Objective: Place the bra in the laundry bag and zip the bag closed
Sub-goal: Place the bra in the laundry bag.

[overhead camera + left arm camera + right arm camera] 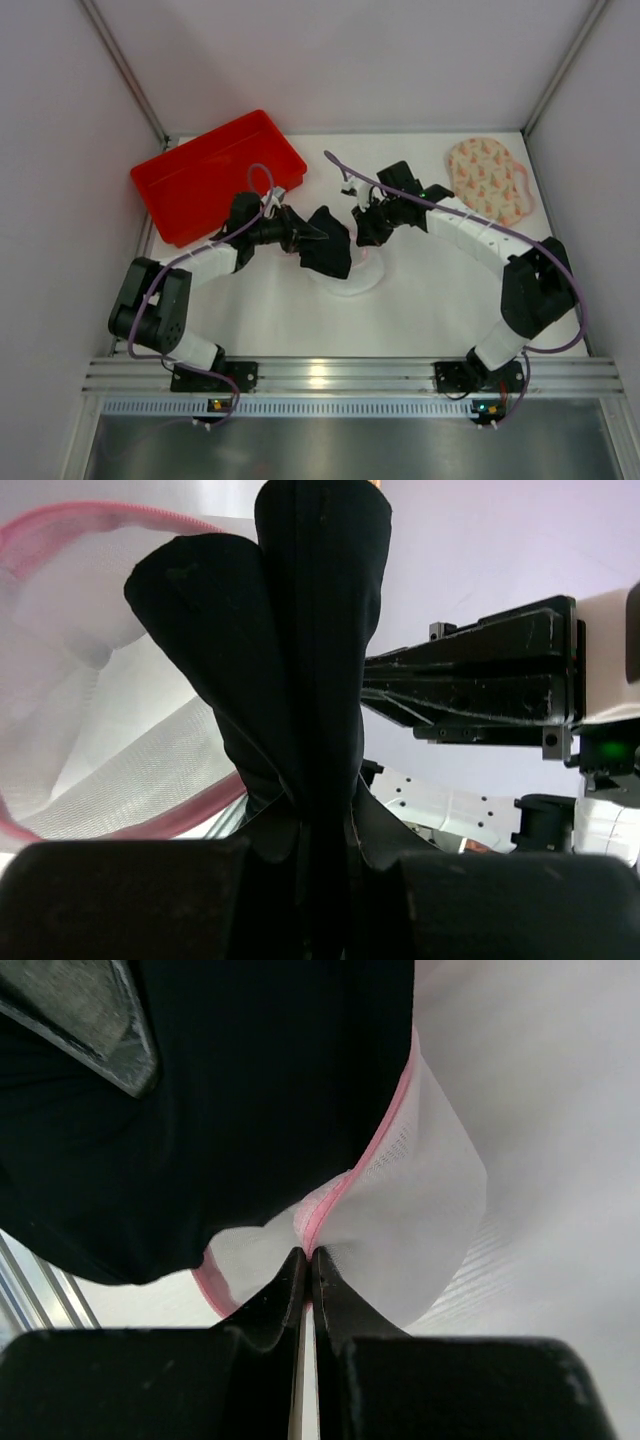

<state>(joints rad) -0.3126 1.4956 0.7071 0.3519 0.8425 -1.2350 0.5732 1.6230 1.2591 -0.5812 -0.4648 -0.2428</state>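
Over the laundry bag [80,730], the black bra [300,630] hangs bunched.

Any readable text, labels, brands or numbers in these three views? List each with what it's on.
None readable in any view.
bra: plain black, no label showing.
laundry bag: white mesh with pink edging, no print.
red bin: no marking visible.
peach fabric piece: a pattern of small shapes only, too small to tell any letters.

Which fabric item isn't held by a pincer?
The peach patterned piece at far right; left pincer grips the black bra, right pincer the mesh bag.
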